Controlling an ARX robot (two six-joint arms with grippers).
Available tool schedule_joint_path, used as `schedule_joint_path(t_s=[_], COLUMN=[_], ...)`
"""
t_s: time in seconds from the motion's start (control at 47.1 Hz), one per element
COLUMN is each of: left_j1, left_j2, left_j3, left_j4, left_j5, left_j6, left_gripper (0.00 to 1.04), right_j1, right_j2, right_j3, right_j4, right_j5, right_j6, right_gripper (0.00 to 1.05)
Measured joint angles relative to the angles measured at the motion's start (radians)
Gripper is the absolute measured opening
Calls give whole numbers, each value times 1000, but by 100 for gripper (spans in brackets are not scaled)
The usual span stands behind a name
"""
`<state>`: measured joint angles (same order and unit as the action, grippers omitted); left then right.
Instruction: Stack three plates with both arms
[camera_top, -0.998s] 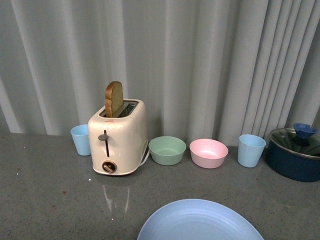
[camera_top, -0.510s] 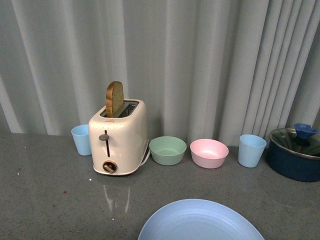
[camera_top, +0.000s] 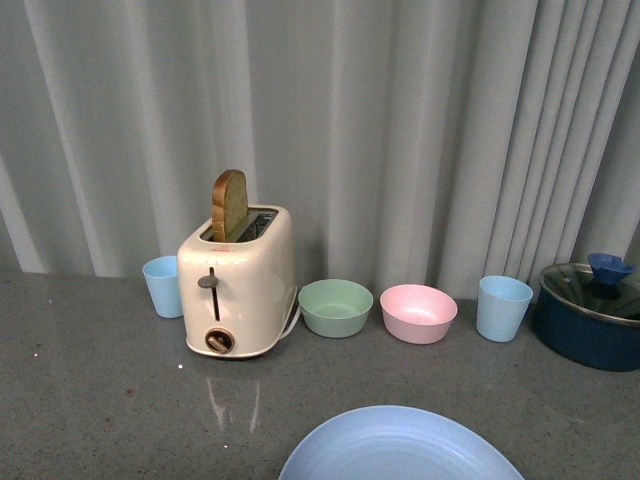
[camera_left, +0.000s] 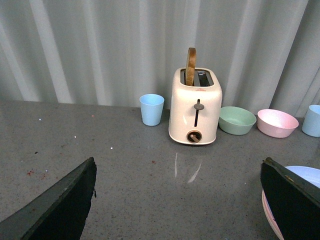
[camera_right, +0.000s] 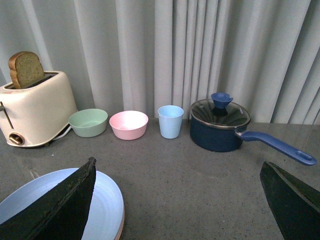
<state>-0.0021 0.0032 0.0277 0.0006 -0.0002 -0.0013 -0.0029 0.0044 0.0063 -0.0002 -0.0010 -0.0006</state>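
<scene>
1. Light blue is the nearest thing I get from the front camera: the blue plate (camera_top: 400, 446) lies at the near edge of the grey bench (camera_top: 90, 400), cut off by the frame, and neither arm shows in that view.
2. From the right wrist camera I see more of it: a pink rim (camera_right: 121, 220) peeks out under the blue plate's edge, so the blue one lies on top of a pink plate. The front camera gives no hint of that lower plate. The left wrist view shows the same pink edge under the blue one at the frame's side. I cannot find the cream plate in any view.
3. My right claw (camera_right: 175, 210) is spread wide, its two dark fingers (camera_right: 55, 205) far apart and gripping nothing; one finger overlaps the blue plate in the picture, but I cannot tell if it touches.
4. My left claw (camera_left: 175, 210) is likewise spread wide and pinches nothing, with bare bench between the fingers.
5. Further back, all views show the cream toaster (camera_top: 238, 285) with a slice of brown bread (camera_top: 229, 205) standing up in its slot.
6. Beside the toaster sit a green bowl (camera_top: 335, 306), then a pink bowl (camera_top: 418, 312), then a blue cup (camera_top: 503, 307); another blue cup (camera_top: 162, 285) stands on the toaster's other side.
7. Only the right wrist camera shows the dark blue saucepan (camera_right: 220, 131) whole, with glass lid and long handle; the front view clips it.
8. Behind everything hangs a pale curtain (camera_top: 400, 120).
</scene>
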Motion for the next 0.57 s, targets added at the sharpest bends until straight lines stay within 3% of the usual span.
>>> schedule_joint_path(t_s=[0.573], left_j1=[0], left_j2=[0], left_j3=[0], left_j4=[0], left_j5=[0], left_j6=[0], left_gripper=[98], right_j1=[0], right_j2=[0], right_j3=[0], right_j4=[0], right_j5=[0], right_j6=[0], right_gripper=[97])
